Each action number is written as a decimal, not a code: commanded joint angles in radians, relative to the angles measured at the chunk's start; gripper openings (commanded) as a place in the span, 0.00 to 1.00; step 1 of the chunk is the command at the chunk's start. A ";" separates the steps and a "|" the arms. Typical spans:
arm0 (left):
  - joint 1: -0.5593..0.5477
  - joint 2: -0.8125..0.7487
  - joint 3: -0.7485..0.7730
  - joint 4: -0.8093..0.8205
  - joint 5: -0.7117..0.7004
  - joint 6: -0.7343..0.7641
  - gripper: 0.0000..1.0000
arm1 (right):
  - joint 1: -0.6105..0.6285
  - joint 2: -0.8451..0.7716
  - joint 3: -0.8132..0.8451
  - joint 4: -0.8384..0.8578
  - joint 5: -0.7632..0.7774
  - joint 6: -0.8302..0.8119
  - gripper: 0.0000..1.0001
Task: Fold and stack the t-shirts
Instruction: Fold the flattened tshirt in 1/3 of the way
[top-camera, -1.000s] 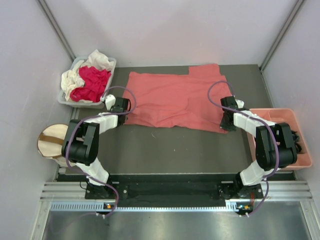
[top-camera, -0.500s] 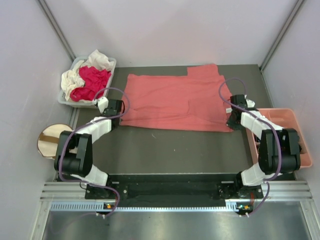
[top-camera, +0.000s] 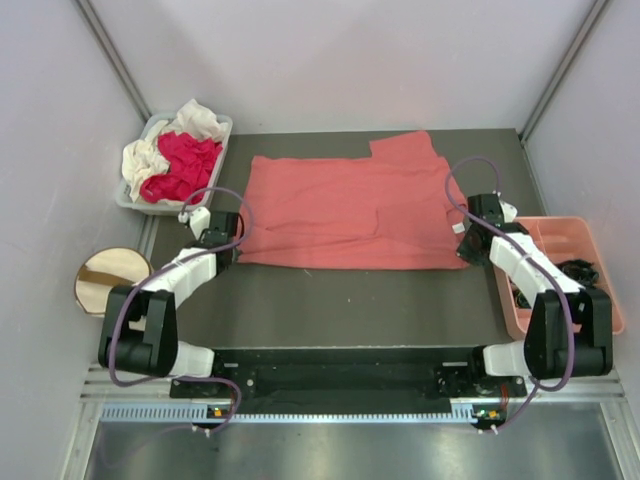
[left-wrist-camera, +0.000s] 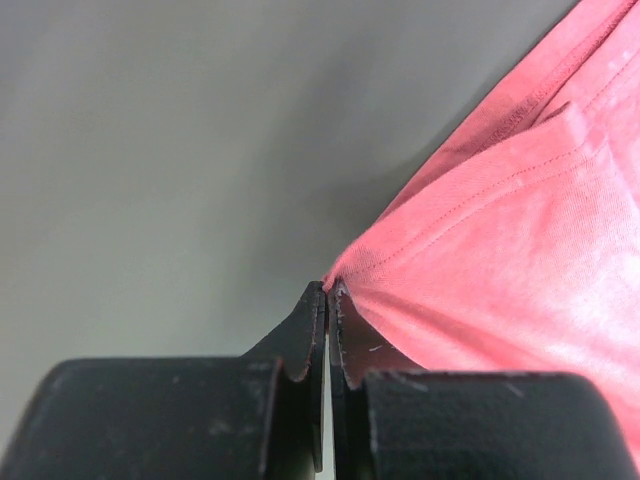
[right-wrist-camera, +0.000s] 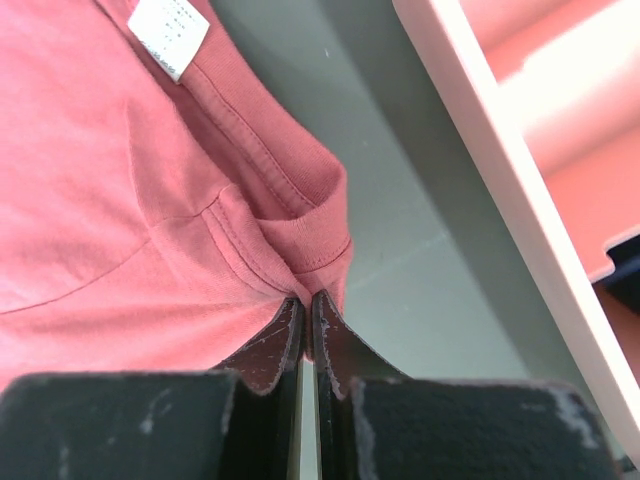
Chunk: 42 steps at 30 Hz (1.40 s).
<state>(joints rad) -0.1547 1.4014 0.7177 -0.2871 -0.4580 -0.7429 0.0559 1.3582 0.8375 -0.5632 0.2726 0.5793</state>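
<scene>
A large salmon-pink t-shirt (top-camera: 345, 212) lies spread flat across the dark table, stretched wide between both arms. My left gripper (top-camera: 236, 244) is shut on its near left corner (left-wrist-camera: 345, 272). My right gripper (top-camera: 461, 247) is shut on its near right edge by the collar (right-wrist-camera: 320, 262); the white neck label (right-wrist-camera: 168, 32) shows in the right wrist view. A magenta-red t-shirt (top-camera: 183, 165) and a cream-white t-shirt (top-camera: 150, 150) lie crumpled together in the grey bin (top-camera: 222, 125) at the back left.
A rigid salmon-pink plastic tray (top-camera: 575, 228) stands at the right edge, close to my right arm; its white-lit rim (right-wrist-camera: 500, 190) shows in the right wrist view. A cream drum-shaped bin with a brown strap (top-camera: 105, 280) stands at the left.
Both grippers have moved outward, the left one also toward the near edge, pulling the pink shirt wider and flatter. Its near hem now runs straight. Both stayed shut on the cloth.
</scene>
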 joint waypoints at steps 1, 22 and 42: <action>0.012 -0.082 -0.034 -0.038 -0.008 -0.024 0.00 | -0.013 -0.073 -0.023 -0.043 -0.010 0.004 0.00; 0.010 -0.464 -0.213 -0.328 -0.002 -0.239 0.00 | -0.013 -0.179 -0.118 -0.125 0.039 0.065 0.00; 0.010 -0.617 -0.268 -0.468 0.108 -0.342 0.06 | -0.013 -0.327 -0.183 -0.198 0.036 0.145 0.28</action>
<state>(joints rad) -0.1513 0.8135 0.4625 -0.7025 -0.3573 -1.0504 0.0559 1.0790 0.6598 -0.7307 0.2672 0.6914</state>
